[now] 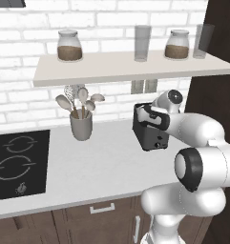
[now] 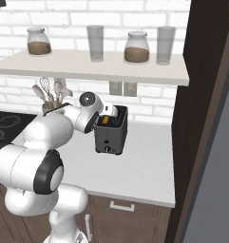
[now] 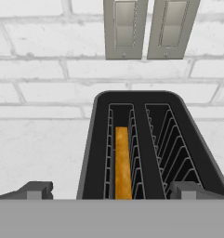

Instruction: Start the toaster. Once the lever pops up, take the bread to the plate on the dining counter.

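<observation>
The dark grey toaster (image 1: 152, 137) (image 2: 109, 138) stands on the pale worktop near the brick wall. From above in the hand view, the toaster (image 3: 150, 139) shows two slots, and the golden-brown bread (image 3: 123, 162) sits deep in the left one. A sliver of the bread (image 2: 105, 120) also shows from the right base view. My gripper (image 3: 112, 190) hovers just above the toaster's near end, open wide, its fingertips (image 3: 35, 189) spread on either side with nothing between them. The plate and the dining counter are out of view.
A grey utensil holder (image 1: 81, 125) stands left of the toaster and a black hob (image 1: 18, 162) lies further left. A shelf (image 1: 126, 66) with jars and glasses hangs overhead. Two wall switches (image 3: 143, 28) sit behind the toaster. A tall dark cabinet (image 2: 206, 118) bounds the right.
</observation>
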You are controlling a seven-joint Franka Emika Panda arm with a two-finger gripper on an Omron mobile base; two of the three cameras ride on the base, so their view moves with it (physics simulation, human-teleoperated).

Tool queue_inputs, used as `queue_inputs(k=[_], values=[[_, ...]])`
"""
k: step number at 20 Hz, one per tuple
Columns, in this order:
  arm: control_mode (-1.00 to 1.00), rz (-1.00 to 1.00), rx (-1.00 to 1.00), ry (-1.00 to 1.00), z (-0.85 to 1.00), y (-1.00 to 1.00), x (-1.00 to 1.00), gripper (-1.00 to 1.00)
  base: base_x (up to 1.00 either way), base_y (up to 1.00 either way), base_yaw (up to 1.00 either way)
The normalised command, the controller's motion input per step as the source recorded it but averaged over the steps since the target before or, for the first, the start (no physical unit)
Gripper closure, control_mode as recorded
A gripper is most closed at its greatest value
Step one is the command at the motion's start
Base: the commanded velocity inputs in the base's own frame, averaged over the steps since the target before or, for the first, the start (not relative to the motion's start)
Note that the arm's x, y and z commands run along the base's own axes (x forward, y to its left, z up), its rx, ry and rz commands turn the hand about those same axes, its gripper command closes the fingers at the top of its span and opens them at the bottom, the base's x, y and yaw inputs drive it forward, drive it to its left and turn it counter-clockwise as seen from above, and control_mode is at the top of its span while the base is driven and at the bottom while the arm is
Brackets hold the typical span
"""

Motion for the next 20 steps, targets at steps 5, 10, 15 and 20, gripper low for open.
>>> queue_inputs(k=[5, 10, 15, 20], values=[[-1.0, 0.0, 0.0, 0.0, 0.0, 0.0, 0.0, -1.0, 0.0, 0.0, 0.0], [-1.0, 0.0, 0.0, 0.0, 0.0, 0.0, 0.0, -1.0, 0.0, 0.0, 0.0], [-1.0, 0.0, 0.0, 0.0, 0.0, 0.0, 0.0, -1.0, 0.0, 0.0, 0.0], [-1.0, 0.0, 0.0, 0.0, 0.0, 0.0, 0.0, -1.0, 0.0, 0.0, 0.0]])
